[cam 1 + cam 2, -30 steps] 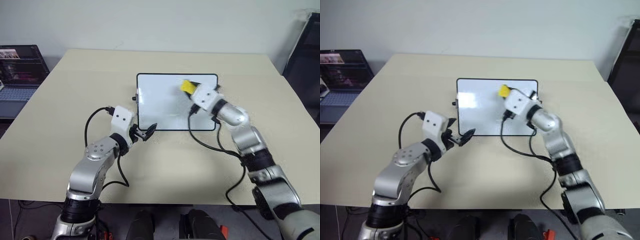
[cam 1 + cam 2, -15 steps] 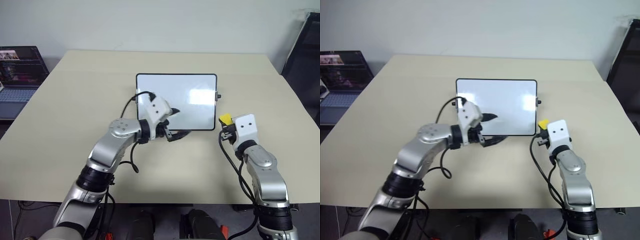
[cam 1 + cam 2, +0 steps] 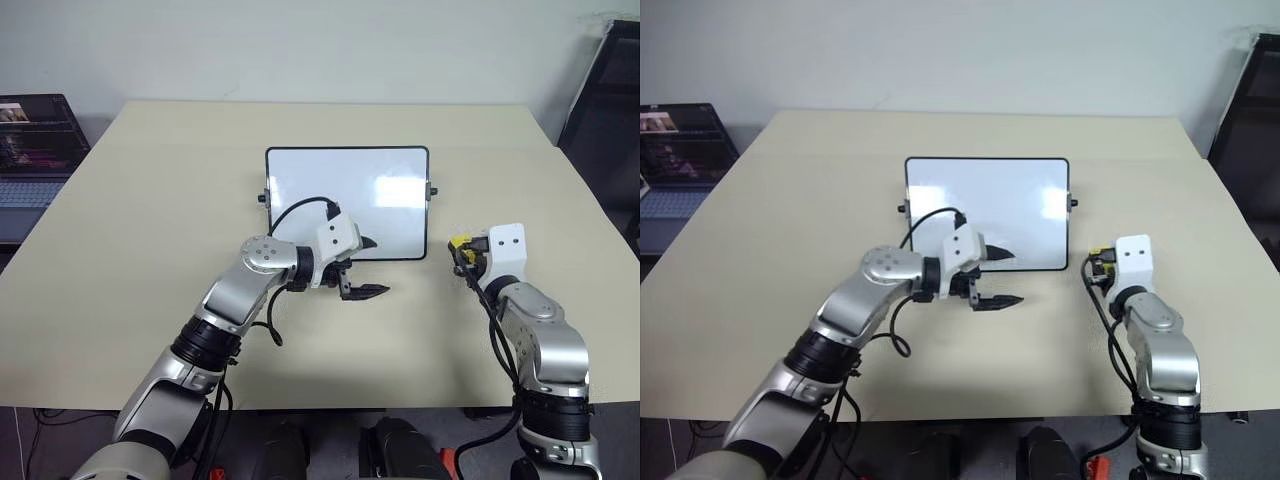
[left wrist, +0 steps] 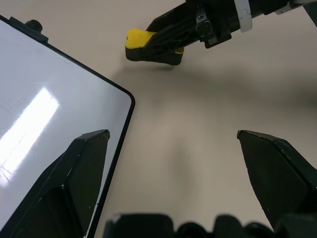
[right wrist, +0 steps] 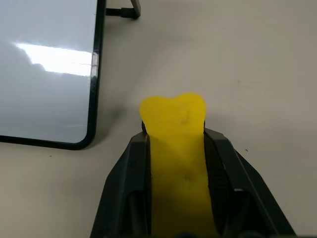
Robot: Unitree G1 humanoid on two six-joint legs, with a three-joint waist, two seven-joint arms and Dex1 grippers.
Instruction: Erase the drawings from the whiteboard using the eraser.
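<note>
The whiteboard (image 3: pixel 345 195) stands propped up at the table's middle. Its glossy face looks blank white with a light reflection, and no drawings can be made out on it. My right gripper (image 3: pixel 462 252) hovers just right of the board's near right corner, shut on the yellow eraser (image 5: pixel 174 124), whose tip pokes out past the black fingers. The eraser (image 4: pixel 138 38) is off the board, low over the table. My left gripper (image 3: pixel 368 268) points to the right along the board's near edge, open and empty, with one finger (image 3: pixel 363 243) over the frame.
The beige table (image 3: pixel 150 200) is bare around the board. An open laptop (image 3: pixel 35 140) sits off the table's far left. A dark frame (image 3: pixel 605 90) stands at the far right. Black cables loop from both wrists.
My right gripper carried the eraser off the board's right side and down to the table beside its near right corner. My left gripper swung right from the near left corner along the near edge.
</note>
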